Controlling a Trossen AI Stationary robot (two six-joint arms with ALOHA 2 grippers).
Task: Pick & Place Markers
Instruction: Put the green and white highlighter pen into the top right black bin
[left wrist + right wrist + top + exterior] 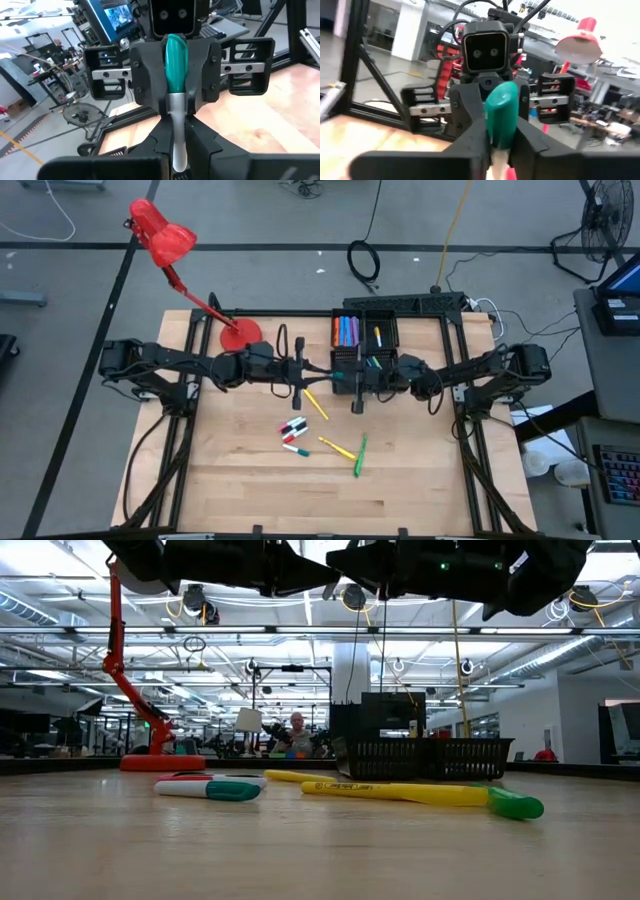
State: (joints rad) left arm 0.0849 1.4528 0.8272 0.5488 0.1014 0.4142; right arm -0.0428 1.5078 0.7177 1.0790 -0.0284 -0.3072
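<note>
Only the wrist views reveal a teal-capped marker (176, 80) pinched by both the left pincer (179, 145) and right pincer (496, 142), midair above the counter (420, 480); overhead hides it

Robotics lab: workbenches, monitors (116, 15), cables.

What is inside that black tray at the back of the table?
The black tray holds a row of orange, blue and purple markers, plus a yellow marker. Its nearer compartments are partly hidden by the arms.
</note>
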